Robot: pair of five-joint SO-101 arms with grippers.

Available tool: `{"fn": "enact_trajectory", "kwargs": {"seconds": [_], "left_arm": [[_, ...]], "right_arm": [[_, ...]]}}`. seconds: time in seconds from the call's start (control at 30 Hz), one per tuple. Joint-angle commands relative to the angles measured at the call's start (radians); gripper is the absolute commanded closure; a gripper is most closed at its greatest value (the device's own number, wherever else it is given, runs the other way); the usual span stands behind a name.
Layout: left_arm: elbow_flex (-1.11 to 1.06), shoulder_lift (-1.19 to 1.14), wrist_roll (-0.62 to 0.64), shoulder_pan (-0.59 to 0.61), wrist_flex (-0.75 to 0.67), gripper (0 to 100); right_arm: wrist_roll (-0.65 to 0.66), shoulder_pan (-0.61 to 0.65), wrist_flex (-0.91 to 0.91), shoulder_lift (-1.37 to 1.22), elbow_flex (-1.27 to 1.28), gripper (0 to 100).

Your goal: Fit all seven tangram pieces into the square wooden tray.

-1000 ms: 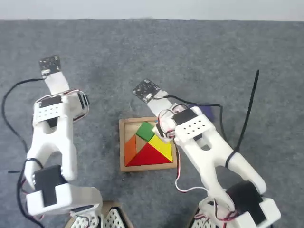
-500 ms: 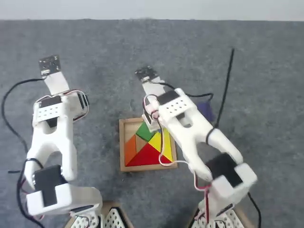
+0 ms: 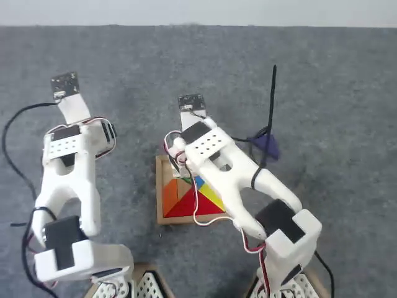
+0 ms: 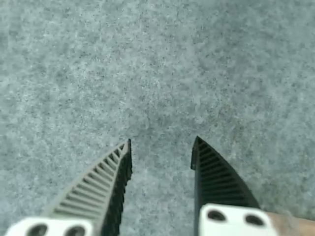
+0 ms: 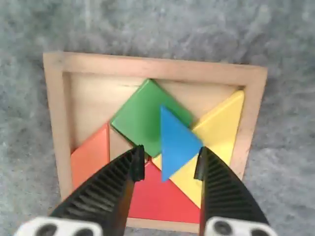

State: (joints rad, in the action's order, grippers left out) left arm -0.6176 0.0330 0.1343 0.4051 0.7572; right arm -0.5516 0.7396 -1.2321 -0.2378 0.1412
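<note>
Four pieces [image 5: 162,196] in wooden tray [image 5: 147,61], blue triangle [image 5: 176,142] atop — right jaws parted.

The tray [image 5: 54,123] is pale, bare wood with a faint grain. Inside it lie a green square [image 5: 140,118], a yellow triangle [image 5: 224,123], an orange piece [image 5: 91,157] and a red triangle [image 5: 157,196]. A blue triangle [image 5: 177,140] shows over the green and the yellow. Outside the tray lies a purple piece [image 3: 268,145]. The worktop [image 4: 147,59] is mottled grey, speckled light and dark. Both arms [image 3: 68,180] are white with black motor blocks. The left gripper [image 4: 163,141] and right gripper [image 5: 170,149] have dark, ribbed fingers.
</note>
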Motion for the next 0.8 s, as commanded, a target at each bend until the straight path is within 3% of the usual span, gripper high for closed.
{"fn": "enact_trajectory", "kwargs": {"seconds": [0.0, 0.1, 0.23, 0.33, 0.63, 0.77], "left_arm": [[0.050, 0.003, 0.005, 0.000, -0.028, 82], [0.050, 0.003, 0.005, 0.000, -0.028, 82], [0.048, 0.003, 0.005, 0.000, -0.028, 82], [0.048, 0.003, 0.005, 0.000, -0.028, 82], [0.047, 0.003, 0.003, 0.000, -0.028, 82], [0.048, 0.003, 0.003, 0.000, -0.028, 82]], "right_arm": [[-0.057, 0.005, -0.010, 0.013, -0.083, 82.1], [0.012, 0.001, -0.016, 0.015, -0.106, 82.2], [0.399, -0.081, -0.050, 0.061, -0.138, 83.1], [0.589, -0.094, 0.005, 0.140, -0.110, 99.0], [0.717, -0.016, 0.383, 0.346, 0.338, 99.2], [0.723, -0.028, 0.420, 0.343, 0.388, 99.2]]}}
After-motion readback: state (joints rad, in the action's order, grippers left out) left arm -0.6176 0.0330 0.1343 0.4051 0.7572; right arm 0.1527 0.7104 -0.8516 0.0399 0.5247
